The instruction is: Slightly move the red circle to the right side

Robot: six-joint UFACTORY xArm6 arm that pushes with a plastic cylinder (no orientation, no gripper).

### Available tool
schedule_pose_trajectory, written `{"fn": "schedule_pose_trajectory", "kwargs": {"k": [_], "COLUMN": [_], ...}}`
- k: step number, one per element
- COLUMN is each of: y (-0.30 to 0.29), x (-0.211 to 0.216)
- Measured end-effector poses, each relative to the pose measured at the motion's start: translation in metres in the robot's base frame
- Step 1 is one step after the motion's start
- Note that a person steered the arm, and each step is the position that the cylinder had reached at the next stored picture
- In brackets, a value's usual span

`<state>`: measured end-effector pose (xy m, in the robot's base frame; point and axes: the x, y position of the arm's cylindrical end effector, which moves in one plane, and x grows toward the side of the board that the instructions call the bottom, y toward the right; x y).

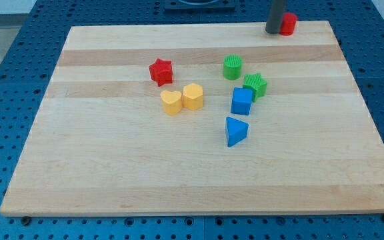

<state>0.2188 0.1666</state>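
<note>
One red circle (pixel 288 24) sits at the board's top edge, upper right of the frame, touching the right side of the tip (pixel 274 31), which holds nothing.

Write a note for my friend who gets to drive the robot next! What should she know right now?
My tip is down at the view's top edge of the board, touching or nearly touching the left side of the red circle.
The red circle sits at the top edge, right of centre, partly hidden behind the rod.
Whether any pushing is done yet cannot be told from this moment.
Left to do: nudge the red circle slightly toward the view's right, then stop.
The other blocks, including the red star, sit mid-board, well away from the push.
</note>
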Motion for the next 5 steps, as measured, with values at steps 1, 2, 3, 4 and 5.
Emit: {"fn": "schedule_pose_trajectory", "kwargs": {"k": [1, 2, 3, 4, 5], "y": [0.009, 0.011, -0.002, -0.012, -0.010], "x": [-0.001, -0.004, -0.019, -0.027, -0.028]}}
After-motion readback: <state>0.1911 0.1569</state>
